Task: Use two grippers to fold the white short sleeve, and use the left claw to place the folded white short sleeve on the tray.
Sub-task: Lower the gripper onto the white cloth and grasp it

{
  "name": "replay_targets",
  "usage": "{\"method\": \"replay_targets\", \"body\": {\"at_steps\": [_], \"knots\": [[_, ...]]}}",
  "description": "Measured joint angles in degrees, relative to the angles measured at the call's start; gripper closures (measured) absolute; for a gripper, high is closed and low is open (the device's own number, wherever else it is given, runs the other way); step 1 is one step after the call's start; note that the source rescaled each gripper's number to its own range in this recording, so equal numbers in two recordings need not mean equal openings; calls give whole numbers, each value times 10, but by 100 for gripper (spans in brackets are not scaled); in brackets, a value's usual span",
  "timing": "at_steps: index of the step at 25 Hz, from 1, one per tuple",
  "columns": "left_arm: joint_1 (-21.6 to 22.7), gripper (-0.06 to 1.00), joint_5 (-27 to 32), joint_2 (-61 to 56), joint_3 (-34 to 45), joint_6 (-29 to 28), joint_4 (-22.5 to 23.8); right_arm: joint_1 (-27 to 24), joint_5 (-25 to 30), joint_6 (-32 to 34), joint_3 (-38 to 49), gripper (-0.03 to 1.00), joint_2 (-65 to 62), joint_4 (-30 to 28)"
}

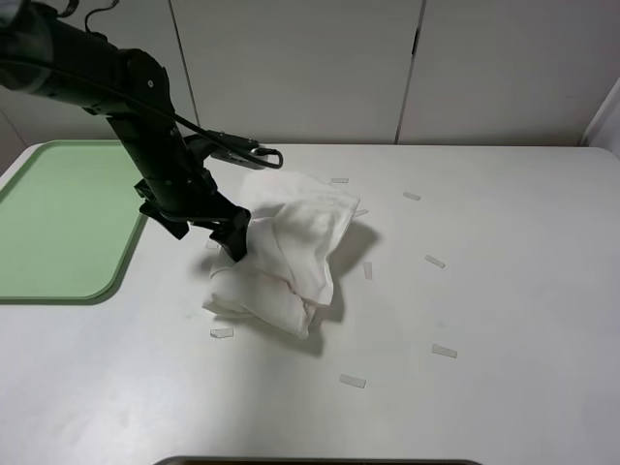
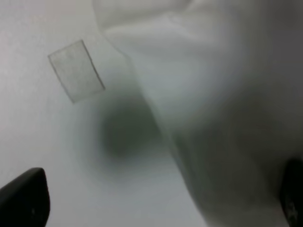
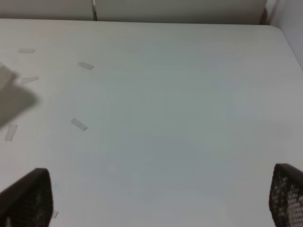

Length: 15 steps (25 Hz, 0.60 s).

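Small pale paper scraps point(image 1: 353, 381) lie scattered on the white tabletop point(image 1: 504, 291) across its middle. Among them, about mid-table, the crumpled white cotton short sleeve point(image 1: 291, 257) sits in a loose heap. The black left claw point(image 1: 235, 242) reaches down against the heap's left side, its fingers spread wide, cloth lying between them. The right gripper point(image 3: 151, 198) hovers over bare table, fingers wide apart, holding nothing. The flat pale green plastic tray point(image 1: 58, 223) rests at the far left corner.
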Motion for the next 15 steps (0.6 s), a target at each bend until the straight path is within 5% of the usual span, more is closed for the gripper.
{"method": "replay_targets", "body": {"at_steps": [6, 15], "knots": [[-26, -3, -96, 36, 19, -16, -47, 0, 0, 0, 0, -3, 0, 1], [-66, 0, -144, 63, 19, -49, -62, 0, 0, 0, 0, -3, 0, 1]]}}
